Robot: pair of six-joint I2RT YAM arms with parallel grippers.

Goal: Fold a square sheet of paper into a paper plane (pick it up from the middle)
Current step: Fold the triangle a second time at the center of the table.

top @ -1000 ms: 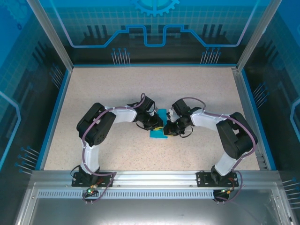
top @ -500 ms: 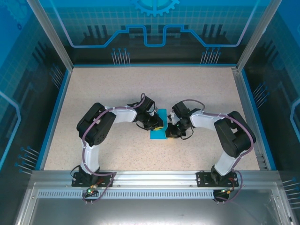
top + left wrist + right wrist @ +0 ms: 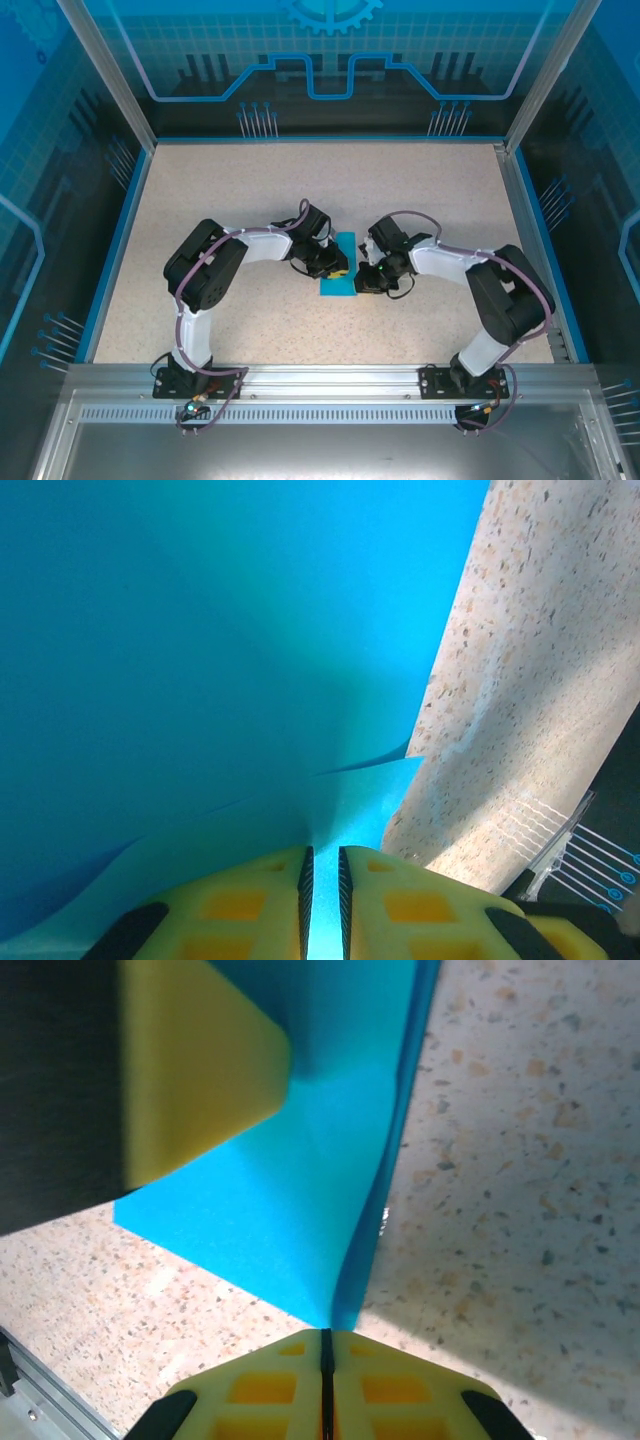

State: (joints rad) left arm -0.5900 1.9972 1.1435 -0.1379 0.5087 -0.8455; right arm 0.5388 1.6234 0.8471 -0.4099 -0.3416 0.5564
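Right wrist: right gripper (image 3: pixel 326 1345) pinches turquoise paper (image 3: pixel 330 1140).

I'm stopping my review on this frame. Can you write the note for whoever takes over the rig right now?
Left gripper: slightly open on the paper, not pinching it.
Right gripper: shut on the same paper, where two layers meet at a point.
Where it is: the paper is in the middle of the table, between the two grippers. It is bent up along a fold, not lying flat.
Done: the sheet is gripped from one side and a fold is under way.
Left: there is no plane shape yet, so the pointed nose and the lengthwise creases are not yet made.
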